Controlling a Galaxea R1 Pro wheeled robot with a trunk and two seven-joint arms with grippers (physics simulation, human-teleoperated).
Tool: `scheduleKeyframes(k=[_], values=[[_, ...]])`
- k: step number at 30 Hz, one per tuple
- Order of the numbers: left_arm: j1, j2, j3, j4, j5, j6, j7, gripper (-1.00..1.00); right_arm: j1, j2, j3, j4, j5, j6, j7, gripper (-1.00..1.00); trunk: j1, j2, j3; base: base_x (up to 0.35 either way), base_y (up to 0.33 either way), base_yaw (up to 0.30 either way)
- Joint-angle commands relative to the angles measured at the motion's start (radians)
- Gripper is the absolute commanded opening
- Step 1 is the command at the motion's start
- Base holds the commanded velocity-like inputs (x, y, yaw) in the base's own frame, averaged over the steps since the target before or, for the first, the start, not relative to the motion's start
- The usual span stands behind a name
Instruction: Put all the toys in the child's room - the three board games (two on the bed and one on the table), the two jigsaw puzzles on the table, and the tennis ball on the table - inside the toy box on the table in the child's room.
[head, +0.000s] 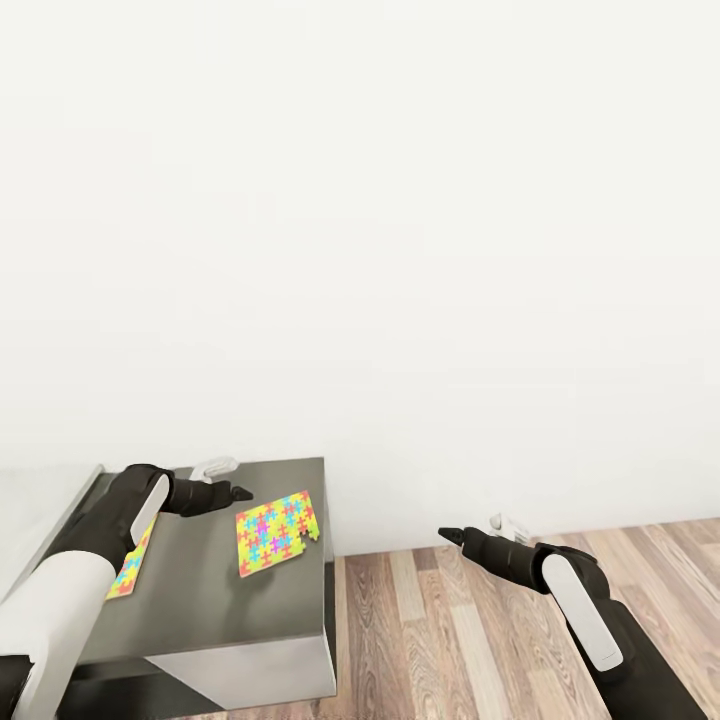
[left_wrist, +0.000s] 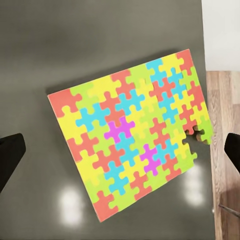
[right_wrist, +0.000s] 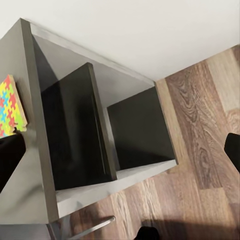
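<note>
Two jigsaw puzzles are lying flat on the grey table: one bright puzzle near the table's far right corner, just ahead of my left gripper, and a second puzzle peeking out from under my left forearm. My left fingers are spreading wide to either side of the bright puzzle, holding nothing; it is sitting skewed to the table's edges, bearing no readable writing. My right gripper is hovering over the wood floor beside the table, its fingers parted and empty.
</note>
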Motion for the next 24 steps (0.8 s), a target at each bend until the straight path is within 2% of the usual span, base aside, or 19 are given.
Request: scheduleKeyframes(k=[1,24], values=[[-0.001,0.000,0.000,-0.001,0.006,0.007,0.001,1.00,-0.001,-0.001,0.001,-0.001,-0.004,0.003,-0.004,1.00,0.001,-0.002,-0.004,0.002,-0.001,0.000],[0.000,0.001,0.003,-0.005,0.011,0.006,0.001,1.00,-0.001,-0.001,0.001,-0.001,-0.006,0.004,-0.004,1.00,0.001,-0.002,-0.041,0.000,0.000,0.000]])
